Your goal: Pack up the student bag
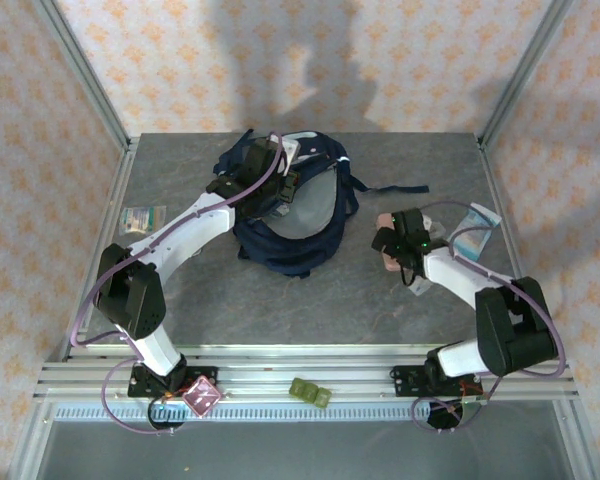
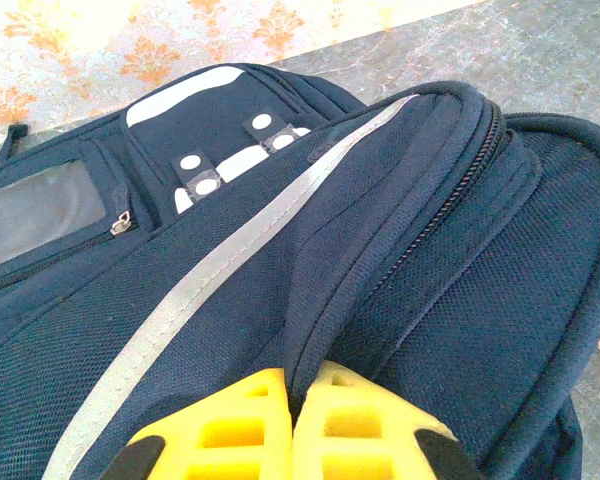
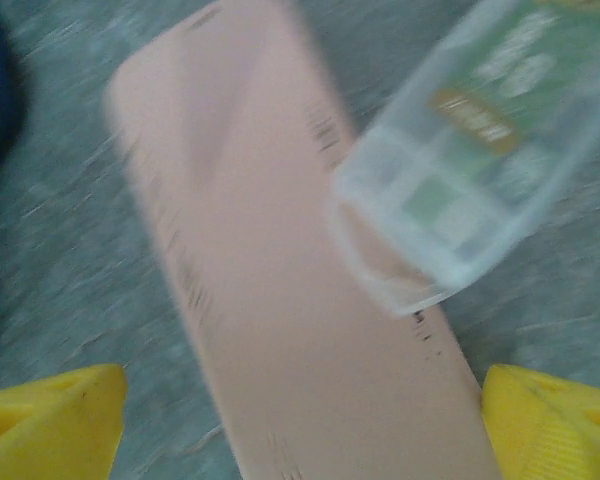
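Stretched far, the left gripper [image 2: 292, 405] is clenched on the student bag [image 2: 410, 270] fabric, the right gripper [image 3: 300, 420] held splayed over a pink case [image 3: 260, 250].

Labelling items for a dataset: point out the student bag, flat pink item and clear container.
student bag [image 1: 285, 255]: top external view, navy lower edge.
flat pink item [image 3: 280, 300]: right wrist view, flat face.
clear container [image 3: 470, 160]: right wrist view, see-through body.
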`<control>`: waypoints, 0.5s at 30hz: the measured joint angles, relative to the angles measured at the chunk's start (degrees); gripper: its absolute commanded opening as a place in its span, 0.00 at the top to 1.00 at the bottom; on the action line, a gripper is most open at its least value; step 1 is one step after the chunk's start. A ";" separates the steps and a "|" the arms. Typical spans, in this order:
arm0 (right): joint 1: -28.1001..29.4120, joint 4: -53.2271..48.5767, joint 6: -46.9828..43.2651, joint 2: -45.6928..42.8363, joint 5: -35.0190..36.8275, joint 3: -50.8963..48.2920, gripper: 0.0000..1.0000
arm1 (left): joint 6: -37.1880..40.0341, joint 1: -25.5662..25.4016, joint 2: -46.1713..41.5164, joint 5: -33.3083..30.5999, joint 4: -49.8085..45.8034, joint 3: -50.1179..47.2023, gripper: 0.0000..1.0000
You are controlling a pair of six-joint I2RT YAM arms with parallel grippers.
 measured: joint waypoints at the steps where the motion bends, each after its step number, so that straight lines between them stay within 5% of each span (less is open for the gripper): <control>1: 0.96 0.11 -0.20 0.02 -0.92 0.00 0.09 | 0.00 0.00 0.00 0.02 0.02 0.00 1.00; 15: 5.53 -1.90 7.63 9.25 5.01 3.21 0.09 | -0.02 0.00 0.02 0.42 0.00 0.00 1.00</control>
